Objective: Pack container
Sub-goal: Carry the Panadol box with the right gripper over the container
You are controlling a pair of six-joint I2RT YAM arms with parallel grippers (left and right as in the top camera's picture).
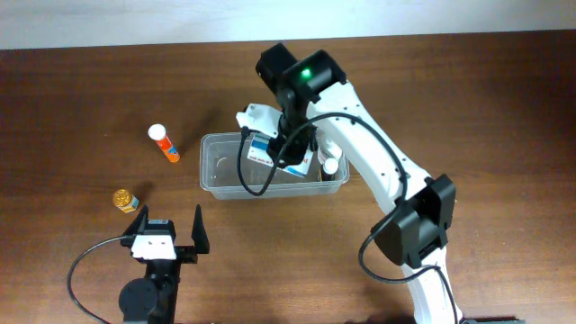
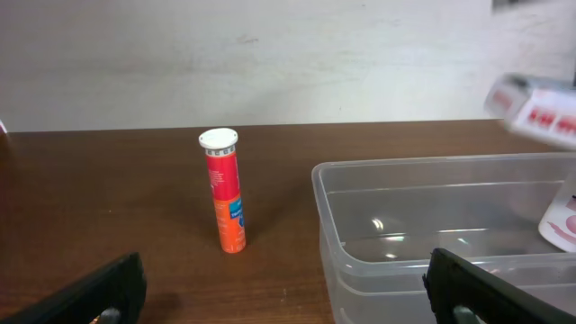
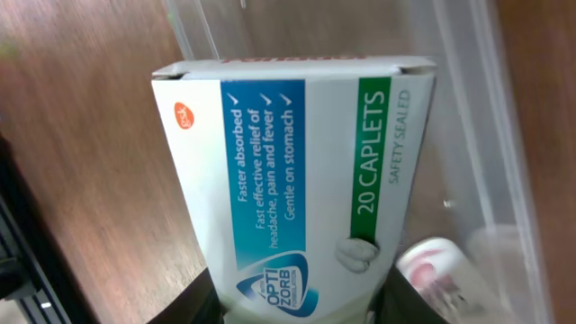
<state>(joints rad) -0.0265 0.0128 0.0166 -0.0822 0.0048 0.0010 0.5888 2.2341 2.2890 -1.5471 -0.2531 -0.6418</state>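
The clear plastic container [image 1: 220, 171] sits mid-table; it also shows in the left wrist view [image 2: 405, 234] and the right wrist view [image 3: 468, 108]. My right gripper [image 1: 288, 148] is shut on a white, blue and green caplets box [image 3: 288, 180], held over the container's right half [image 1: 270, 148]. A small white bottle with a pink label [image 3: 436, 270] lies in the container's right end [image 1: 328, 165]. An orange tube with a white cap [image 1: 164, 144] stands left of the container; it also shows in the left wrist view [image 2: 225, 191]. My left gripper [image 1: 168, 232] is open and empty near the front edge.
A small jar with a gold lid [image 1: 124, 200] stands on the wood table left of the container, near my left gripper. A pale wall runs along the table's far edge [image 2: 270, 54].
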